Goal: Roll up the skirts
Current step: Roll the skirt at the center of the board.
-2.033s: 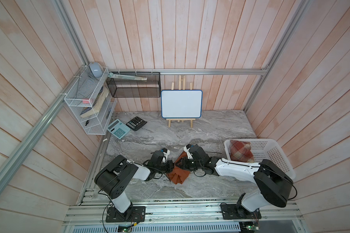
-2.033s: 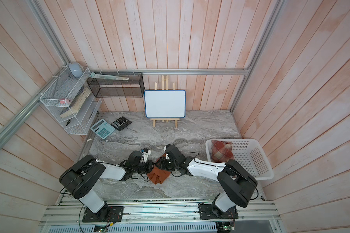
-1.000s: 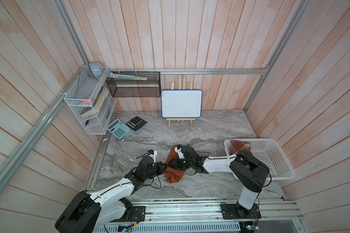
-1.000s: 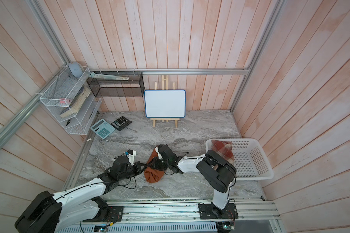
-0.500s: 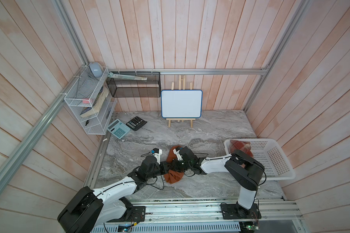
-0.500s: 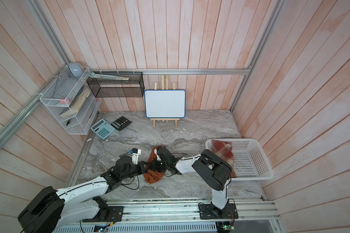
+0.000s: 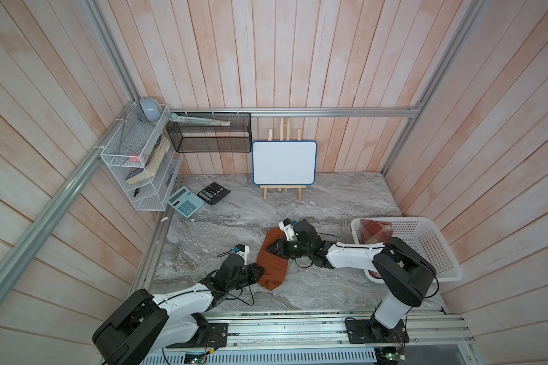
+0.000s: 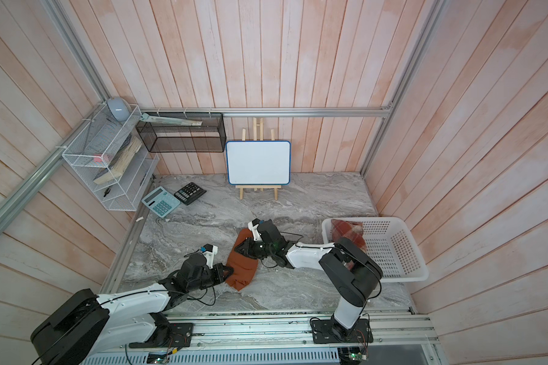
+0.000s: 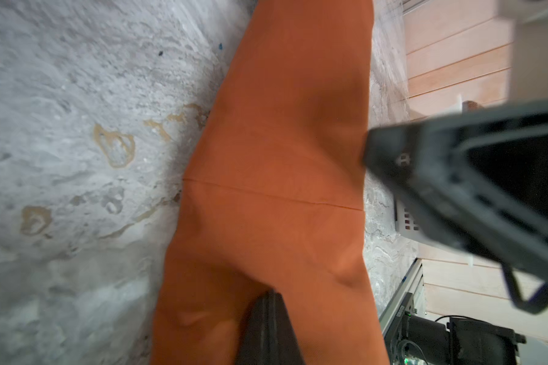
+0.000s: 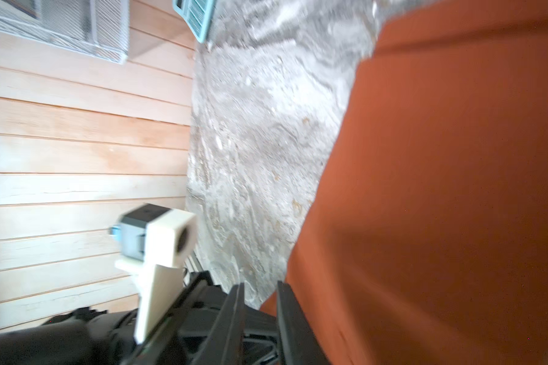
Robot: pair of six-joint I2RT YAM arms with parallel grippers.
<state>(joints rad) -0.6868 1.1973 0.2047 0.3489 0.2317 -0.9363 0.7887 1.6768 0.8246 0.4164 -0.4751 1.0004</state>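
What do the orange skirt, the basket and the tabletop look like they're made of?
The orange skirt looks like matte woven cloth: it shows a fine weave, a stitched seam and soft folds. The basket seems to be moulded white plastic, slightly glossy, with regular lattice holes. The tabletop has a grey veined marble look; whether it is real stone or a printed surface, I cannot tell.

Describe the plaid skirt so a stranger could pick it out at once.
Find the white lattice plastic basket at the right edge of the grey marble tabletop. In its far corner is bundled the woolly red-cream-tan plaid skirt. Unlike the plain rust-orange skirt out on the tabletop, it is checked and lies inside the basket.
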